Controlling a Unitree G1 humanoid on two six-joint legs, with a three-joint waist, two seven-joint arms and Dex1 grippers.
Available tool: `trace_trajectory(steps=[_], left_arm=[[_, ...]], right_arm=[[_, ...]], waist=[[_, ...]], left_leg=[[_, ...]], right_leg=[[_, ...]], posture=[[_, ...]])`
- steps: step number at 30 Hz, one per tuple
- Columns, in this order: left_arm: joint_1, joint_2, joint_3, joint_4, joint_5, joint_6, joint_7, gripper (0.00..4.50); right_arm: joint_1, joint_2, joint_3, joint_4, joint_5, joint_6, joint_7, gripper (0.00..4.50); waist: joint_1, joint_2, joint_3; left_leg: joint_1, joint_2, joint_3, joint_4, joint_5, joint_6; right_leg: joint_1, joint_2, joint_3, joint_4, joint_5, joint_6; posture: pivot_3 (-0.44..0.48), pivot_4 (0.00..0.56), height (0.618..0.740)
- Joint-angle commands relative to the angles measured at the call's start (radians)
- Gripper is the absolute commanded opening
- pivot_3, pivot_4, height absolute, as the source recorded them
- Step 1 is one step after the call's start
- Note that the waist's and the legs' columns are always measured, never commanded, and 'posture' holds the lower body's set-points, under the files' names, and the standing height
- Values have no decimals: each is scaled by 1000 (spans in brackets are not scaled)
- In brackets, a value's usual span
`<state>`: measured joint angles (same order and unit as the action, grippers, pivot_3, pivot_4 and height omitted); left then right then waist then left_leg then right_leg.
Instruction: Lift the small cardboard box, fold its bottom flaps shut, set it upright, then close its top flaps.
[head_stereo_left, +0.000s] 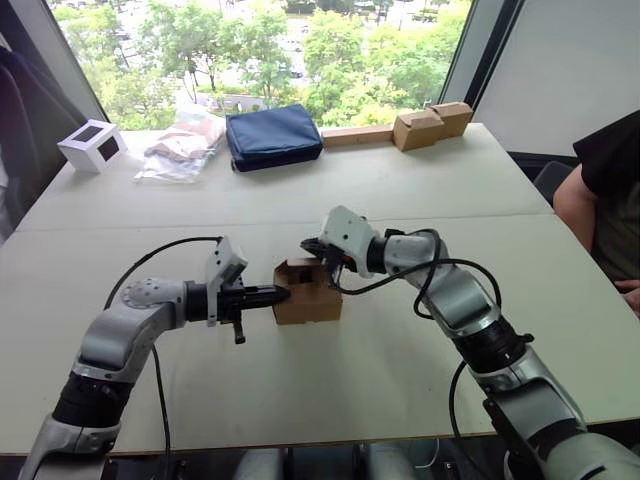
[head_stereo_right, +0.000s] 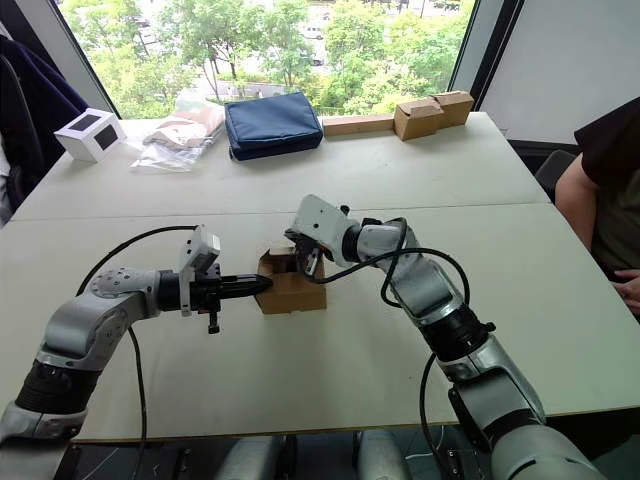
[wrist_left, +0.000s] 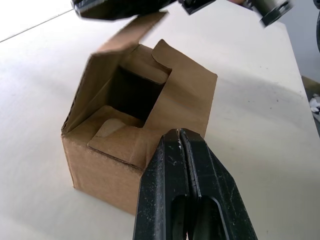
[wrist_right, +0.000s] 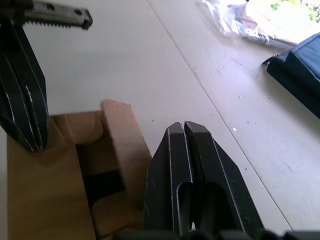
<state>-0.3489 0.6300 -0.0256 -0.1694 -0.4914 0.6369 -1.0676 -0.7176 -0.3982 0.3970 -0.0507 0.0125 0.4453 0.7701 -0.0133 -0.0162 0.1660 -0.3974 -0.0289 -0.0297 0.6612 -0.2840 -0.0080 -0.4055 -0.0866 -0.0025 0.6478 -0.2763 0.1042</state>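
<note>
Closed black fingers of the left gripper (wrist_left: 181, 134) press a top flap (wrist_left: 172, 100) of the small brown cardboard box (head_stereo_left: 307, 291) standing mid-table; wrist views reveal its half-open top and the right gripper (wrist_right: 184, 127), also closed, above.

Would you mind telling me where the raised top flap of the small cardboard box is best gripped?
Probably at the free edge of the raised flap, coming from above. It stands up from the small cardboard box while the other flaps lie folded inward, so its thin edge suits a two-finger pinch.
</note>
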Motion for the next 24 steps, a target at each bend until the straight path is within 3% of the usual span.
trace_trajectory(steps=[1, 11, 24], left_arm=[[-10, 14, 6, -3, -1, -17, 0, 11], [-96, 16, 111, 24, -108, 56, 13, 11], [-197, -55, -36, 214, 72, -150, 23, 11]], right_arm=[[32, -14, -6, -97, 31, -1, 53, 0], [89, -27, -12, -167, 31, 30, 74, 0], [92, -22, -16, -188, 28, 35, 60, 0]], waist=[[1, 0, 0], [0, 0, 0], [1, 0, 0]], left_leg=[[0, 0, 0, 0, 0, 0], [0, 0, 0, 0, 0, 0], [0, 0, 0, 0, 0, 0]], right_leg=[[0, 0, 0, 0, 0, 0], [0, 1, 0, 0, 0, 0], [0, 3, 0, 0, 0, 0]], posture=[[0, 150, 737], [0, 150, 737], [0, 150, 737]])
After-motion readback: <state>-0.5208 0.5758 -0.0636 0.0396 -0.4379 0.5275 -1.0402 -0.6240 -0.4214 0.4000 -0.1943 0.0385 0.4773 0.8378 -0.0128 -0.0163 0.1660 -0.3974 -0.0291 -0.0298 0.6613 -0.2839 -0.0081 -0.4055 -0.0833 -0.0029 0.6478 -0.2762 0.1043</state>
